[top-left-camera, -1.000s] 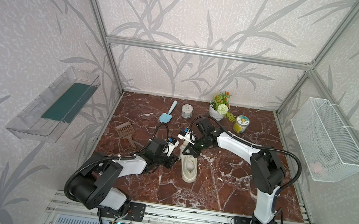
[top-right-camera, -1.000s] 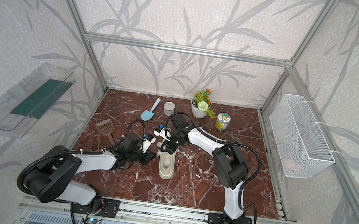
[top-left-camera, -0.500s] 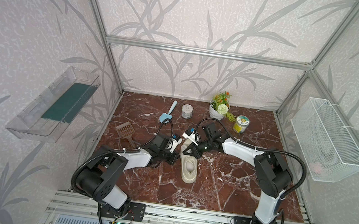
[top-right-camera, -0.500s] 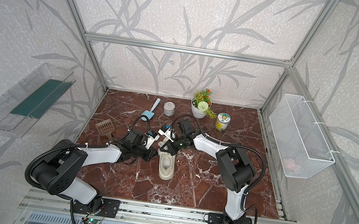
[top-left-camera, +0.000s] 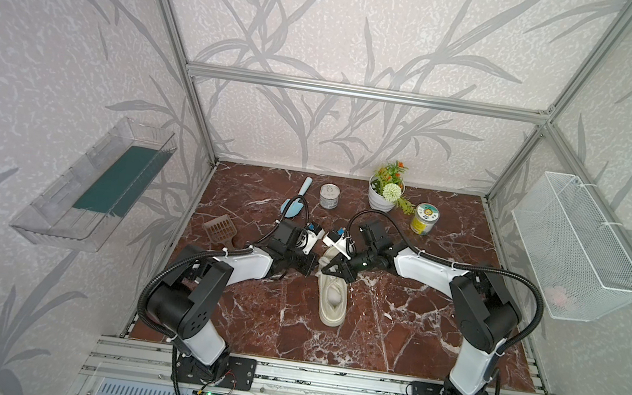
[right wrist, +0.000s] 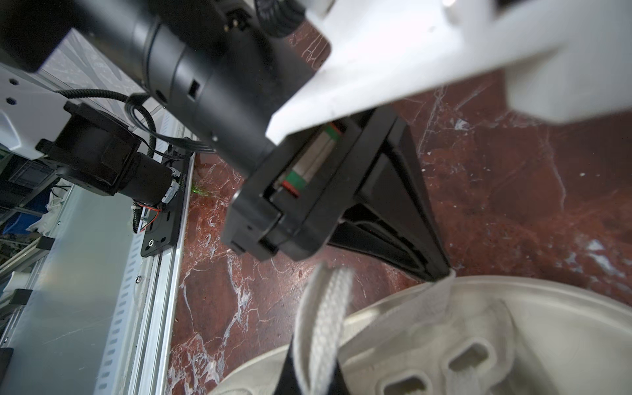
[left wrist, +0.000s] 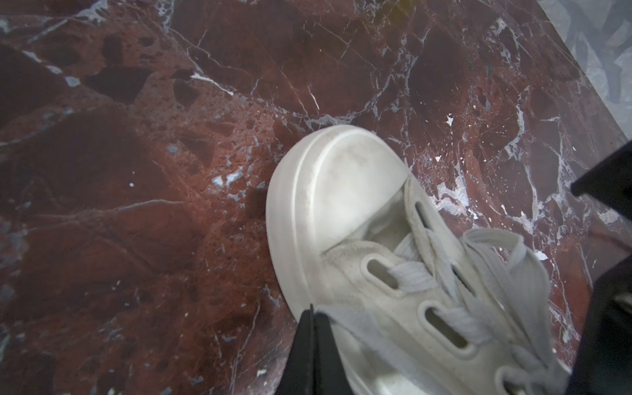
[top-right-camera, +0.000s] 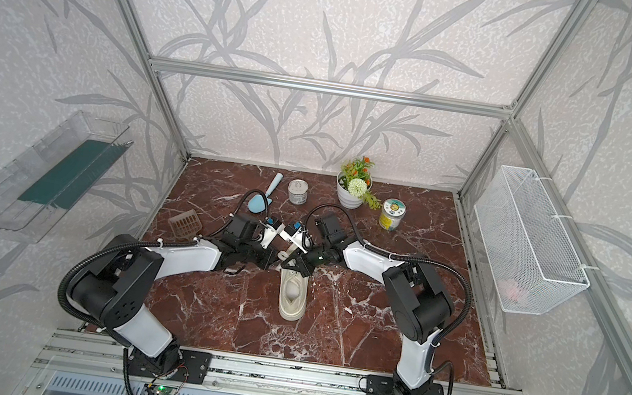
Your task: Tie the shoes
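Shoe point(top-left-camera: 333, 299) of cream colour stands upright on its thick sole near the middle of the red marble desk point(top-left-camera: 391, 335), as both top views show. Its heel points toward the arm bases and its toe toward the back wall.

Both grippers meet over the laced front part of the shoe. The left gripper point(top-left-camera: 315, 267) comes to the shoe from its left side. In the left wrist view its black fingers point(left wrist: 309, 342) are pressed together, and a flat lace point(left wrist: 359, 325) is pinched at their tip, just beside the toe cap. The right gripper point(top-left-camera: 337, 272) comes from the right side of the shoe and hangs just above the eyelets. In the right wrist view it is closed on a second lace point(right wrist: 325, 318), a woven band that rises from between its fingers.

Beyond the toe of the shoe, toward the back wall, there are a blue scoop point(top-left-camera: 292, 207), a tin can point(top-left-camera: 329, 196), a flower pot point(top-left-camera: 381, 201) and a yellow jar point(top-left-camera: 424, 220), all well apart from the shoe. A brown slotted scoop point(top-left-camera: 221, 229) lies to the left of the shoe, beyond the left gripper. A wire basket point(top-left-camera: 575, 252) hangs on the wall far to the right of the shoe, and a clear tray point(top-left-camera: 98, 184) hangs on the wall far to its left.
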`<state>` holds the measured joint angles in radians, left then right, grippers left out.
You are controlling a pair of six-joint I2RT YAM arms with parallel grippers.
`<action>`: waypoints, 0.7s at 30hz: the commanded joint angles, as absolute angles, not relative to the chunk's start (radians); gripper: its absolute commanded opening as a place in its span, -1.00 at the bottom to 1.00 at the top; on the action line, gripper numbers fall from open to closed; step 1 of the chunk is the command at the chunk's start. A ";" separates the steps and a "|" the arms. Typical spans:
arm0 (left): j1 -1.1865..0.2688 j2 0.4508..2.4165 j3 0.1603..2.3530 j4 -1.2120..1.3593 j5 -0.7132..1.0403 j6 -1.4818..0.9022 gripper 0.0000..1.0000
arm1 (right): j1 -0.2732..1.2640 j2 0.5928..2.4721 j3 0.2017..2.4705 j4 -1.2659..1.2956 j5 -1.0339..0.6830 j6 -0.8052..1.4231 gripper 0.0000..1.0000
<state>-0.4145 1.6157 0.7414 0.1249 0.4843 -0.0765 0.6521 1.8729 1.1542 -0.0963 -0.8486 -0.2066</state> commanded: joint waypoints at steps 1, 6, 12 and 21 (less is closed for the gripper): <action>-0.412 1.622 0.785 0.091 0.533 -0.040 -1.00 | 0.650 1.828 1.166 -0.159 -0.888 -0.274 -1.00; -0.416 1.616 0.810 0.077 0.580 -0.016 -1.00 | 0.655 1.823 1.208 -0.266 -0.854 -0.331 -0.55; -0.418 1.605 0.817 0.075 0.587 0.006 -1.00 | 0.642 1.760 1.188 -0.227 -0.808 -0.279 0.00; -0.421 1.599 0.846 0.067 0.600 0.025 -1.00 | 0.554 1.730 1.129 -0.094 -0.804 -0.053 0.12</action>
<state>-0.4171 1.6211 0.8162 0.0772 0.5789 -0.0013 0.5747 1.7504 1.1534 -0.1570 -0.8116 -0.1665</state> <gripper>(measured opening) 0.047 0.560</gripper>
